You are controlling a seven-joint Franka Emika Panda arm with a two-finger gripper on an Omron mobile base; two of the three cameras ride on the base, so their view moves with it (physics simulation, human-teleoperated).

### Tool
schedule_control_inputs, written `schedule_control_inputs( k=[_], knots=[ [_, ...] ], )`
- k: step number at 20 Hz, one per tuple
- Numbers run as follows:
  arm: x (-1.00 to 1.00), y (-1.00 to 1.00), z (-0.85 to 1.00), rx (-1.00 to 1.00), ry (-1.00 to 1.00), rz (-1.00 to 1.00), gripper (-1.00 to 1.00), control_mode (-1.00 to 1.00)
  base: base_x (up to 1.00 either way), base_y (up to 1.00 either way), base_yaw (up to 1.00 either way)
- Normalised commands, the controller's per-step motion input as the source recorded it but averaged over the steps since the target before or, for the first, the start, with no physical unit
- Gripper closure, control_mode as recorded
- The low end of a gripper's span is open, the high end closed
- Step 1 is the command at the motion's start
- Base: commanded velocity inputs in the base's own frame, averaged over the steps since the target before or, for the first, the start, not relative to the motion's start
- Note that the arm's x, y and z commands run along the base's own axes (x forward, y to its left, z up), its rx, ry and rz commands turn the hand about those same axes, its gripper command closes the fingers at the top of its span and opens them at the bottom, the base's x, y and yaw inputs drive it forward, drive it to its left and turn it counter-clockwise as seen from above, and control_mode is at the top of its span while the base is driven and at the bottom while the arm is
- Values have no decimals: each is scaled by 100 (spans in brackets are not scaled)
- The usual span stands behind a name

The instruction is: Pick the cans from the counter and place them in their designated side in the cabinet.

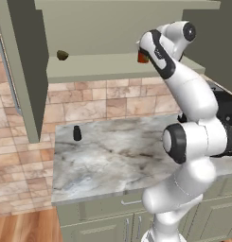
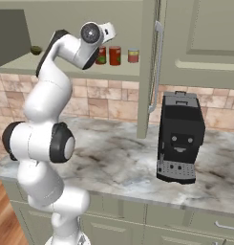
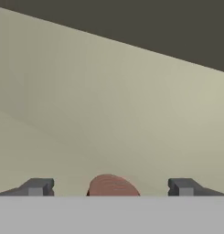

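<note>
On the right part of the shelf (image 2: 85, 71) of the olive-green cabinet (image 1: 112, 28) stand a red can with a green-and-white label (image 2: 101, 55) and a plain red can (image 2: 114, 55), side by side. My arm reaches up to them, and its hand half hides the labelled can. In the hand view my gripper (image 3: 111, 186) is open, its fingertips (image 3: 38, 186) far apart. A reddish round can top (image 3: 113, 185) sits low between them, touching neither. A red-orange bit of can (image 1: 143, 57) shows under the hand. The counter (image 1: 112, 151) holds no can.
A shorter red-and-yellowish can (image 2: 133, 55) stands right of the two cans. A small dark olive lump (image 1: 62, 55) lies at the shelf's left. A small black bottle (image 1: 77, 133) stands at the counter's back left, a black coffee machine (image 2: 180, 138) at its right. The cabinet doors (image 1: 25, 71) hang open.
</note>
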Motion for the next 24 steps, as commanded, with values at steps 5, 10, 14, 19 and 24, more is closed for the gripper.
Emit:
schedule_control_inputs(
  k=[5, 10, 14, 19, 24],
  knots=[
    [-84, 32, -19, 0, -9, 2, -100, -100, 0, 0, 0],
    [-84, 26, -4, 0, -3, 2, -100, -100, 0, 0, 0],
    [-89, 19, -1, 0, 2, 2, -100, -100, 0, 0, 0],
    [-89, 20, -3, 0, 6, 2, -100, -100, 0, 0, 0],
    [-85, 22, -5, 0, 16, 3, -100, -100, 0, 0, 0]
  ],
)
